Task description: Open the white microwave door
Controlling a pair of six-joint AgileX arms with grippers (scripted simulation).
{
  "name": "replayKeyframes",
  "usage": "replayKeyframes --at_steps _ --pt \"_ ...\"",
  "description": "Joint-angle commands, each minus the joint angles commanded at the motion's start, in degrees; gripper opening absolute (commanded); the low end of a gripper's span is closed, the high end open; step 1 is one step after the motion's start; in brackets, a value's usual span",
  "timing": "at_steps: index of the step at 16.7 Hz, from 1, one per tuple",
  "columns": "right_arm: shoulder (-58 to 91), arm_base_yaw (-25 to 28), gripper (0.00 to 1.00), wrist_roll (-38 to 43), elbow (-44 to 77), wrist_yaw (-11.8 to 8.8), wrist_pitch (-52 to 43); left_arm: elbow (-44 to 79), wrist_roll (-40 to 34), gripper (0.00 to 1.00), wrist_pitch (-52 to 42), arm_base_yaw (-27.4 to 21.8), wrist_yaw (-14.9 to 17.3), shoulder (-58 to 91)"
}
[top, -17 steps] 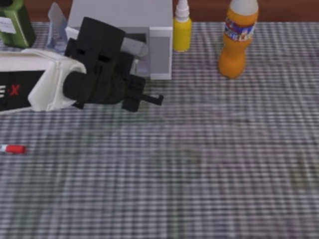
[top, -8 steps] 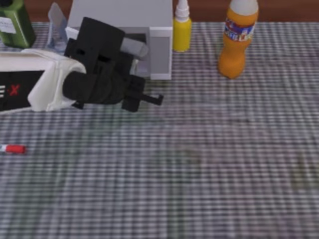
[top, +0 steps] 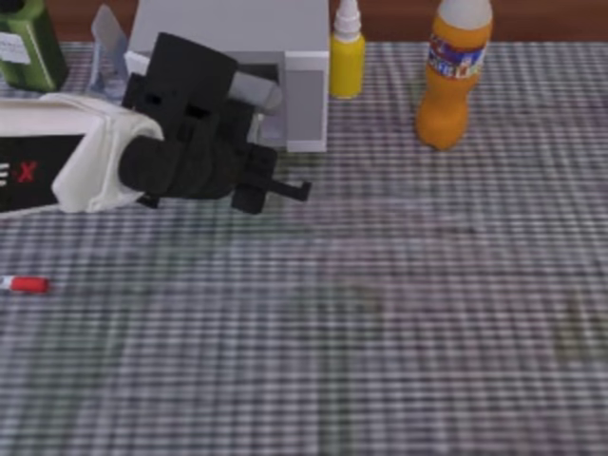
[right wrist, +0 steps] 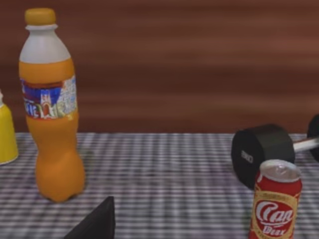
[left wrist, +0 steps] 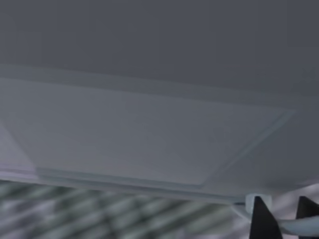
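At the top view's far left stand a green bottle and a clear stand, with a red marker lying nearer the front edge. The left gripper sits at the front of the white microwave, whose microwave door fills the left wrist view; whether its fingers are wide or narrow cannot be told. The door-pulling step seems underway, and next calls for swinging outward over the bare checked table. Rightward, a yellow bottle and orange soda bottle stand close. The right arm is out of the top view.
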Motion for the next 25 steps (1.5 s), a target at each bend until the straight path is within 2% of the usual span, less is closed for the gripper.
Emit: replayKeyframes --at_steps 6,25 --pt "0.00 0.00 1.00 0.00 0.00 0.00 0.00 -2.30 4.15 0.00 0.41 1.92 2.90 -1.90" --pt "0.00 0.00 1.00 0.00 0.00 0.00 0.00 -2.35 4.21 0.00 0.40 1.95 2.95 -1.92"
